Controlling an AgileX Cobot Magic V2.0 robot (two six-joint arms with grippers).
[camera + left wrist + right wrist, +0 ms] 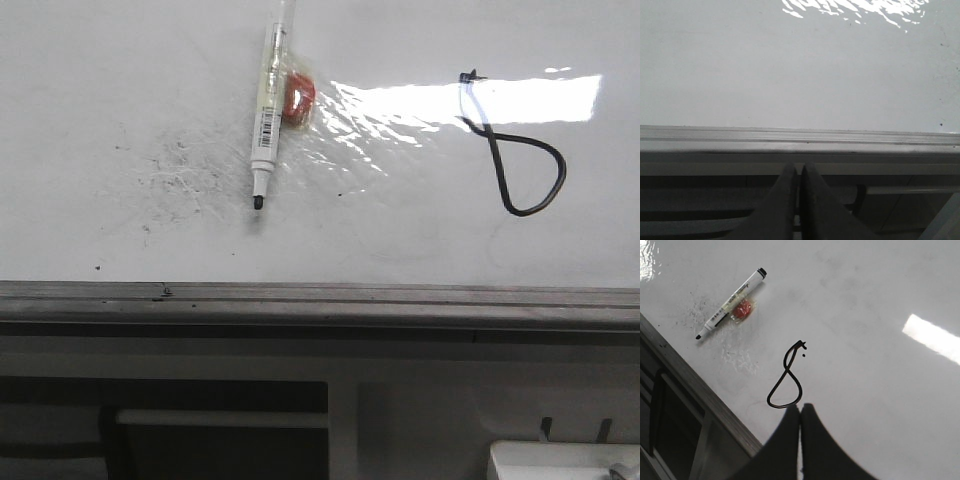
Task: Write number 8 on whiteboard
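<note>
Obs: the whiteboard (120, 60) lies flat as the worktop, glossy, with glare and grey smudging. The number 8 (786, 380) sits just ahead of your right tool (800, 412): large lower loop closed, top loop small and thin, with a stray dot beside it. Judged legible but lopsided.

Tools: the right tool has its fingers pressed together, nothing between them, hovering above the board near the figure. The left tool (800, 172) is likewise closed and empty, sitting off the board, on the near side of the grey frame (800, 142).

The marker (730, 304) lies well ahead of the right tool and off to one side, uncapped, tip pointing toward the frame edge. It rests against a small orange-red piece (742, 310) under what looks like clear film; I cannot tell whether that is taped down.

Handling, judgement only:
- The marker should be light and rigid, with a smooth plastic barrel, so it is likely to roll or skid on the gloss.
- If you need to retouch the top loop, take it across the mid-barrel, near the label, clear of the orange-red piece.
- Keep off the wet tip.
- Fresh ink smears easily; do not drag the right tool across the figure.
</note>
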